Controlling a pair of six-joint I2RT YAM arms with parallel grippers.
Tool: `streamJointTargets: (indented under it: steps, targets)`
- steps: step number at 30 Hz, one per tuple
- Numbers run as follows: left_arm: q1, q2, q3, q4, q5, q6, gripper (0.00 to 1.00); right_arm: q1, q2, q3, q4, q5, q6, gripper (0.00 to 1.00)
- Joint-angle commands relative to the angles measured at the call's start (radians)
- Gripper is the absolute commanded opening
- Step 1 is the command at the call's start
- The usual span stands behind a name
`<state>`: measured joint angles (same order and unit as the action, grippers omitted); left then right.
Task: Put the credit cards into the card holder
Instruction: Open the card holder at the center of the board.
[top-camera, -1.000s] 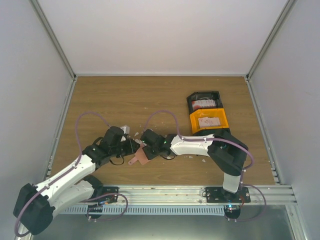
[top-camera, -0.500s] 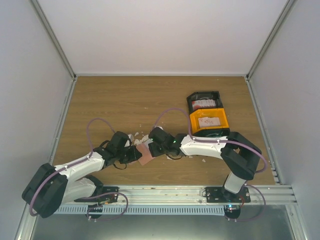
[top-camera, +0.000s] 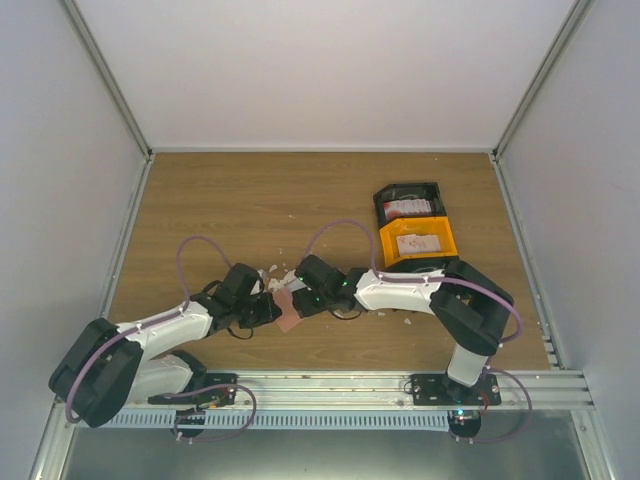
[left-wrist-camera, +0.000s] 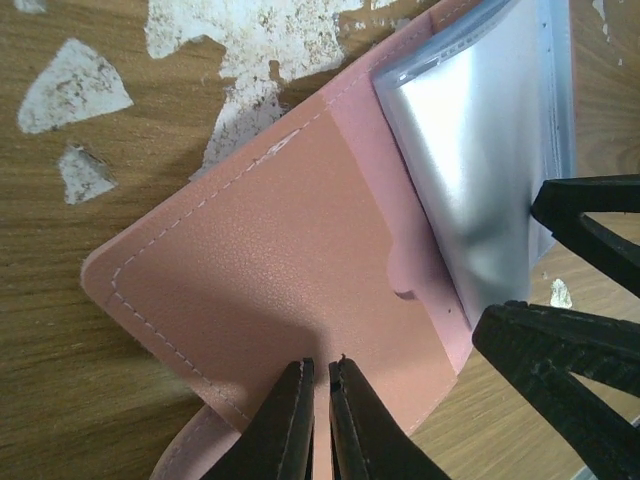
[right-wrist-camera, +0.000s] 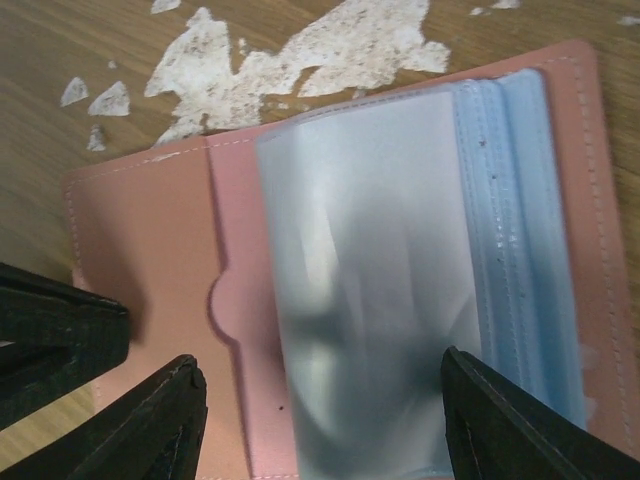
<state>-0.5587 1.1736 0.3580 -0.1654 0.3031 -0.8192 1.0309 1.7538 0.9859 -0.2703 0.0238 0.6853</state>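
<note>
The card holder (top-camera: 288, 309) lies open on the table between my two grippers, salmon cover (left-wrist-camera: 270, 270) outward-flat and pale blue, clear sleeves (right-wrist-camera: 370, 290) showing. My left gripper (left-wrist-camera: 320, 375) is shut, its tips pressed on the salmon cover near its corner; it sits left of the holder (top-camera: 272, 311). My right gripper (right-wrist-camera: 325, 420) is open wide, its fingers (right-wrist-camera: 160, 420) straddling the clear sleeves just above them; it sits right of the holder (top-camera: 303, 300). A red-and-white credit card (top-camera: 408, 208) lies in the black bin, a whitish-pink one (top-camera: 418, 243) in the orange bin.
The black bin (top-camera: 382, 205) and the orange bin (top-camera: 448, 243) stand side by side at the right of the table. Small white scraps (top-camera: 268, 272) lie on the wood just behind the holder, also in the left wrist view (left-wrist-camera: 75, 88). Grey walls enclose the table.
The left arm has stretched out lower and the right gripper has barely moved; the holder has shifted slightly up-right and now lies open between them. Little moved in the last half second.
</note>
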Motion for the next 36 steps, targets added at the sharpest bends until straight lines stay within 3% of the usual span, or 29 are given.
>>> streamJointTargets:
  steps: [1, 14, 18, 23, 36]
  targets:
    - [0.007, 0.020, -0.013, 0.031, -0.023, 0.018, 0.10, -0.003, 0.028, 0.002, 0.041, -0.103, -0.027, 0.65]
    - [0.009, 0.074, 0.003, 0.101, -0.027, 0.062, 0.07, -0.049, 0.013, -0.078, 0.251, -0.369, -0.033, 0.65]
    - [0.010, -0.029, 0.013, 0.111, -0.107, 0.046, 0.03, -0.065, 0.010, -0.110, 0.297, -0.416, -0.025, 0.63]
    - [0.017, -0.157, 0.027, 0.155, -0.129, 0.038, 0.05, -0.071, 0.018, -0.117, 0.319, -0.453, -0.044, 0.58]
    - [0.083, 0.123, 0.106, 0.295, 0.142, 0.119, 0.06, -0.071, 0.031, -0.116, 0.340, -0.466, -0.060, 0.51]
